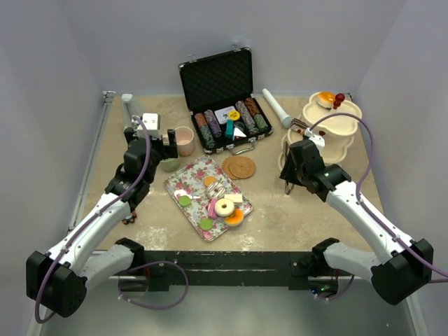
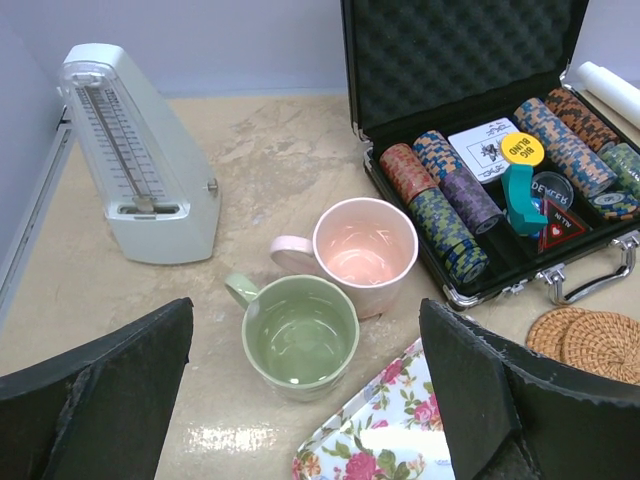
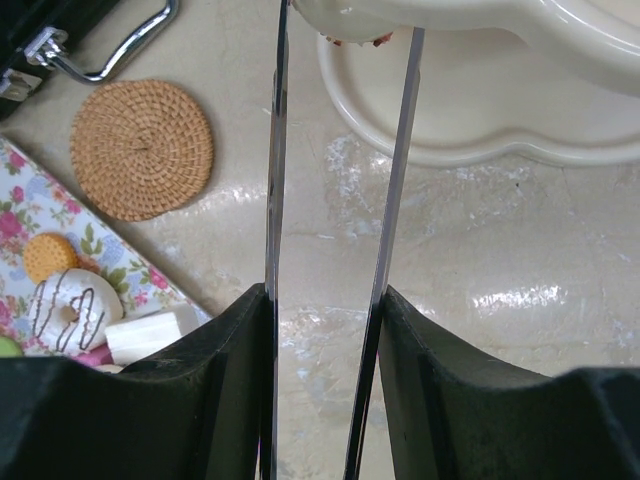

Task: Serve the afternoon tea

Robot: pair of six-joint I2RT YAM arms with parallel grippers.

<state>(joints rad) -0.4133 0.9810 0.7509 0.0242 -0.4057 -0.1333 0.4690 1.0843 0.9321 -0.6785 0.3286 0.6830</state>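
Top view: stand at far right; sweets mostly on the central tray; left gripper by the green cup and pink cup. Left wrist: fingers spread wide, empty. Right wrist: right gripper clamped on tongs, tips by the stand.

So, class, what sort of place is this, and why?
Likely a robot lab cell: plain walls around a worn table, left arm and right arm bolted at its edge, toy sweets on a tray.

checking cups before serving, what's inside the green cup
Nothing: the green cup shows a bare glossy bottom in the left wrist view. Only its near inner wall is hidden by the rim.
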